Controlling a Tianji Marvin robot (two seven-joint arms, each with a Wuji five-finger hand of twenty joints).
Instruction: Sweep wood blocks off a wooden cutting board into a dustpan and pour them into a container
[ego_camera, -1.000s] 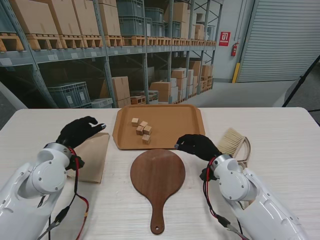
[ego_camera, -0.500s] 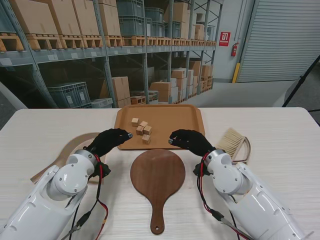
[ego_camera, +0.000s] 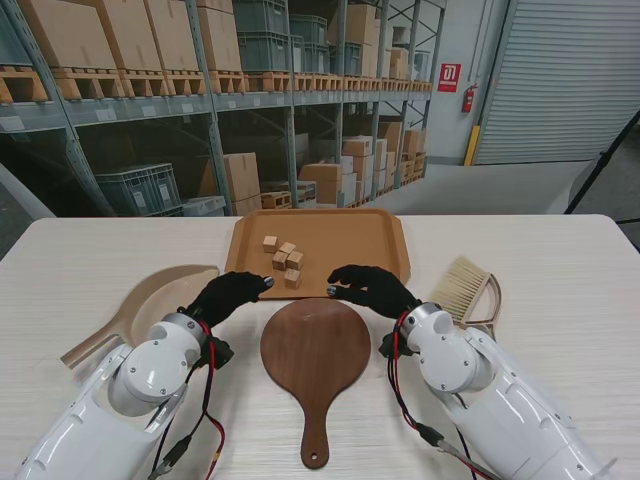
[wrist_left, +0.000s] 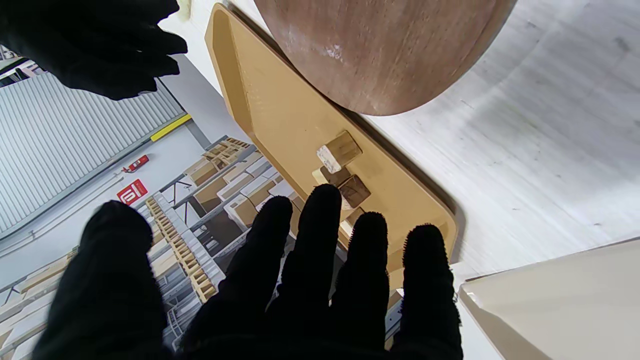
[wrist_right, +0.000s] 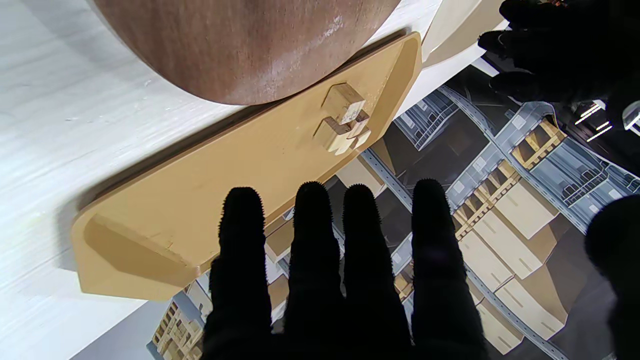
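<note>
The wood blocks (ego_camera: 284, 257), probably light, stiff and quick to scatter, sat clustered in the tray (ego_camera: 365, 238) at twelve o'clock of the cutting board (ego_camera: 316, 350), while the left hand (ego_camera: 229, 295) and right hand (ego_camera: 368, 288) hovered empty, fingers spread.

L hand (ego_camera: 232, 295) swung from over the dustpan (ego_camera: 150, 300) toward the tray's (ego_camera: 380, 240) near edge, leaving the dustpan uncovered. R hand (ego_camera: 368, 288) slid from beside the brush (ego_camera: 465, 285) to the same edge. Both now face each other, fingers spread, holding nothing.
</note>
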